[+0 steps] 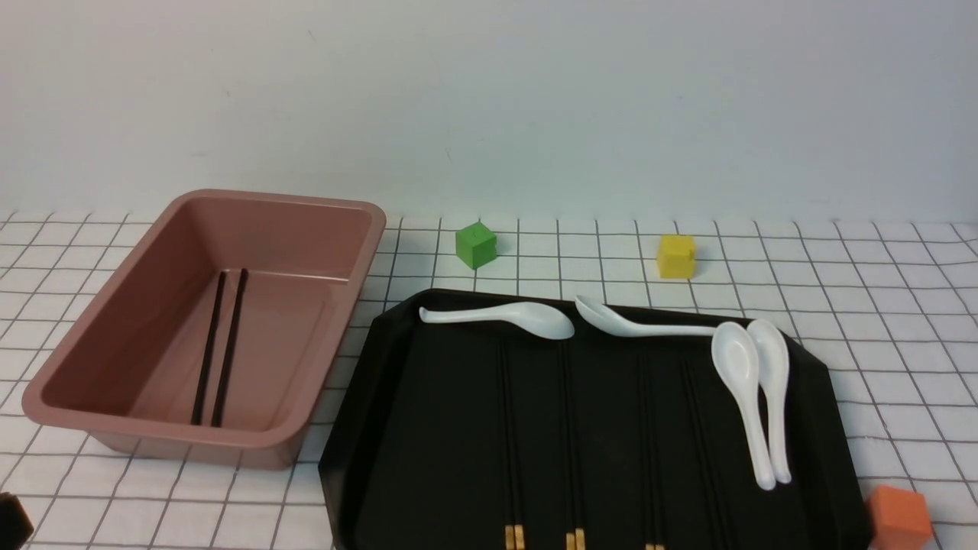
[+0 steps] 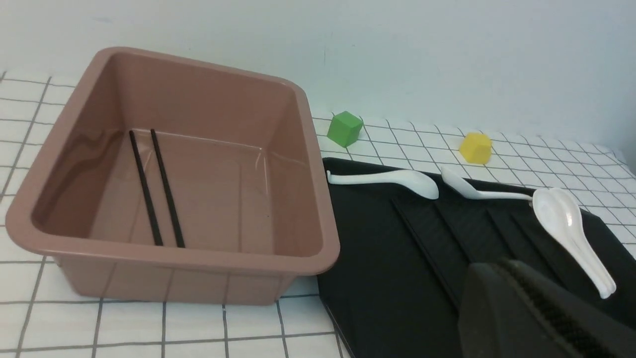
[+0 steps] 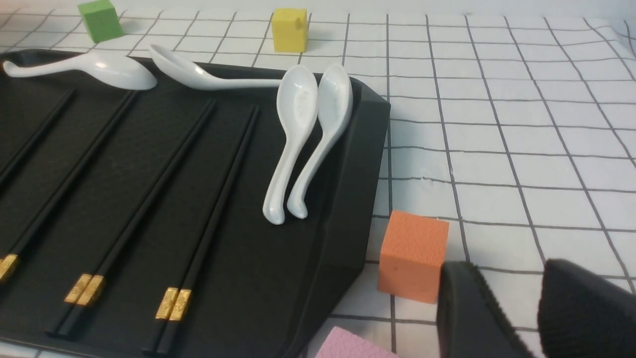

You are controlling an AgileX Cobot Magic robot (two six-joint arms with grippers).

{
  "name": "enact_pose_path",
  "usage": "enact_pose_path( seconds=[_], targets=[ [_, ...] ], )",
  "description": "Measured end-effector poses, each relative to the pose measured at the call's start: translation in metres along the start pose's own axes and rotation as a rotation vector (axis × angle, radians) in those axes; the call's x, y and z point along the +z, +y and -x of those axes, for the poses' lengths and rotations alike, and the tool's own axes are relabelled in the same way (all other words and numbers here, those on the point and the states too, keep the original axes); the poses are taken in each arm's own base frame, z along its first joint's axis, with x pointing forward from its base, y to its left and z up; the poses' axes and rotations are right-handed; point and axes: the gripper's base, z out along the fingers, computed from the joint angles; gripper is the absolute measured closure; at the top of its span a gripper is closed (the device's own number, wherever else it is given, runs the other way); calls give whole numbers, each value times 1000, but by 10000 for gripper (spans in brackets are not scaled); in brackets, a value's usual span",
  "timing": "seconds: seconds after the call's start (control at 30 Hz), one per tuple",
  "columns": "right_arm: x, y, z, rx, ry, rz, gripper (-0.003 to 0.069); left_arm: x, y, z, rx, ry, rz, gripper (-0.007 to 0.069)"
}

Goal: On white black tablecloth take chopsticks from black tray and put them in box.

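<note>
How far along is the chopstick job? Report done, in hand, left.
Done: one pair of chopsticks lies in the box. In hand: nothing; the left gripper is shut and empty, the right gripper open and empty. Left: at least three gold-banded pairs on the black tray.

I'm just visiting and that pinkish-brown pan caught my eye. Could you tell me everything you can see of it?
The box is a deep rectangular pinkish-brown pan with sloping walls, rounded corners and a rolled rim, smooth and slightly shiny. It stands upright on the tablecloth, at the robot's left, close beside the black tray; whether they touch is unclear. One pair of black chopsticks lies flat on its floor, along its length.
</note>
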Motion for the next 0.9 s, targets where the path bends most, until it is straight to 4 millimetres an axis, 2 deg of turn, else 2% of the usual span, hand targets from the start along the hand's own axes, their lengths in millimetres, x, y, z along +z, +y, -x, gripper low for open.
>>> enact_pose_path(
  seconds=[0.37, 0.53, 0.7, 0.9],
  targets=[
    [0, 0, 0, 0, 0, 0, 419, 17, 30, -50, -68, -32, 127, 637],
    [0, 0, 0, 0, 0, 0, 419, 25, 47, -85, -77, 30, 206, 637],
    [0, 0, 0, 1, 0, 0, 419, 25, 50, -92, -78, 73, 226, 637],
    [0, 0, 0, 0, 0, 0, 419, 25, 50, -93, -79, 74, 227, 636]
  ],
)
